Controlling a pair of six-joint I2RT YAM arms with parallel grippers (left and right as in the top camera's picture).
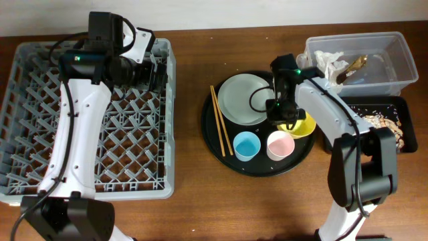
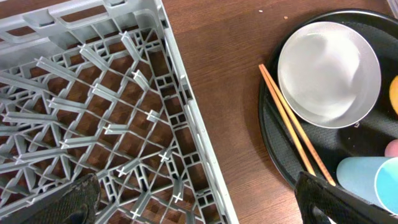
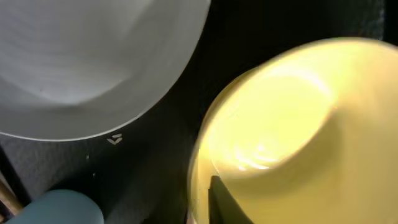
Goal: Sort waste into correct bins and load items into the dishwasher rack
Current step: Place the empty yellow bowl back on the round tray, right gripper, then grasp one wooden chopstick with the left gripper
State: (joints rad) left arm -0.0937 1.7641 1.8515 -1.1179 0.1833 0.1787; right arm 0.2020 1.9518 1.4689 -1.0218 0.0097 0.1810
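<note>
The left gripper (image 2: 202, 198) hangs wide open over the right wall of the dishwasher rack (image 1: 167, 134). The small yellow bowl (image 1: 305, 126) sits at 3 o'clock on the round black tray (image 1: 257, 167). The right gripper (image 1: 289, 120) has one finger (image 3: 227, 202) inside the bowl, and it is nearly closed, but whether it is closing or opening cannot be told. The bowl is probably light, stiff and slick, so it is best pinched at the rim

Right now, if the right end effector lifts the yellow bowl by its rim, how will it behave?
The bowl shines glossy in the wrist view, so it may slip. It is small, so it is probably light and stiff. Held at one side only by the right end effector, it could tilt.
</note>
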